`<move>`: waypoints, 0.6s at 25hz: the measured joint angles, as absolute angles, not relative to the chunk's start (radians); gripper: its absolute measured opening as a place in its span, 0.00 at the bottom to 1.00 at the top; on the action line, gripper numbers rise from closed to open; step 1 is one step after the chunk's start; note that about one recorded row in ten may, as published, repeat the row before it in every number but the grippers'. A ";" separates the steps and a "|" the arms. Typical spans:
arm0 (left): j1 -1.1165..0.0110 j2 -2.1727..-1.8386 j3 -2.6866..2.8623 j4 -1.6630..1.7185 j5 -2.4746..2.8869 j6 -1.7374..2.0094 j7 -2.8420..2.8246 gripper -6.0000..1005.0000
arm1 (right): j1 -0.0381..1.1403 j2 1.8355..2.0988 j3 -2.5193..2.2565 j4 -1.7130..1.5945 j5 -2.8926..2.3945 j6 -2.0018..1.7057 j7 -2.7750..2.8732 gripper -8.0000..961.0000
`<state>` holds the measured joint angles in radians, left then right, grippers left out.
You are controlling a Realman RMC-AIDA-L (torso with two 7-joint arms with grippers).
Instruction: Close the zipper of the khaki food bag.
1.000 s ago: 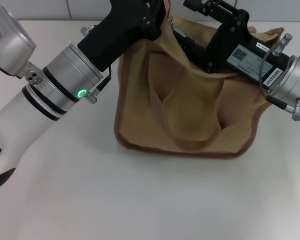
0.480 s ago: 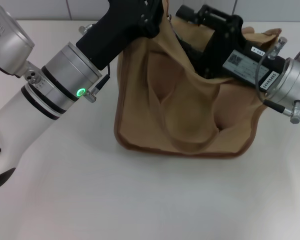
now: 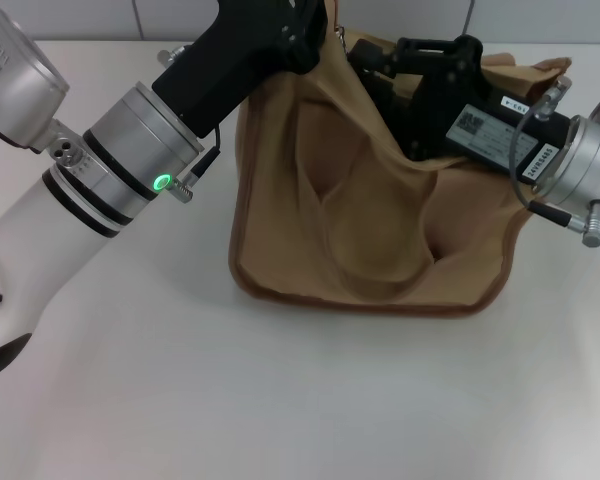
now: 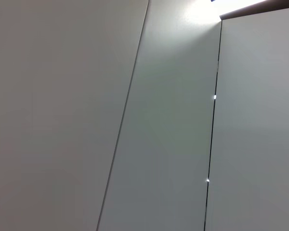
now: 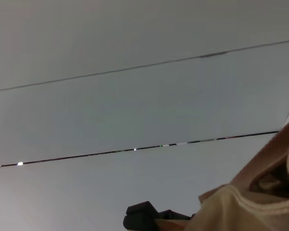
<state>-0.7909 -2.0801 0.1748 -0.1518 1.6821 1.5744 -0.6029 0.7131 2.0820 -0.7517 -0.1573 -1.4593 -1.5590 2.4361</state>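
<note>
head view: sitting toward the far edge of the white worktop [image 3: 280, 400], right of centre, the khaki food bag [image 3: 370, 240], slumping and creased, brown trim running along its base. reaching in from the near left corner, the left gripper [image 3: 315, 25] meeting the bag's top left corner at the picture's upper edge; cannot tell whether pinching or spread, fingertips being cut off. coming in from the right edge, the right gripper [image 3: 380, 65] lying over the bag's open top, its black body pressing the cloth down; fingers partly buried in folds, so cannot tell their state either. zipper not being made out among the folds. left wrist view: showing only pale wall panels [image 4: 173, 144] with dark seams. right wrist view: showing similar panels, with a khaki fold of the bag [image 5: 250, 202] filling one corner and a dark part beside it, not identifiable.
</note>
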 joint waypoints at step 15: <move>-0.788 -2.080 0.162 -0.148 1.681 1.558 -0.603 0.02 | 0.689 2.080 -0.746 -0.196 -1.453 -1.560 2.407 0.01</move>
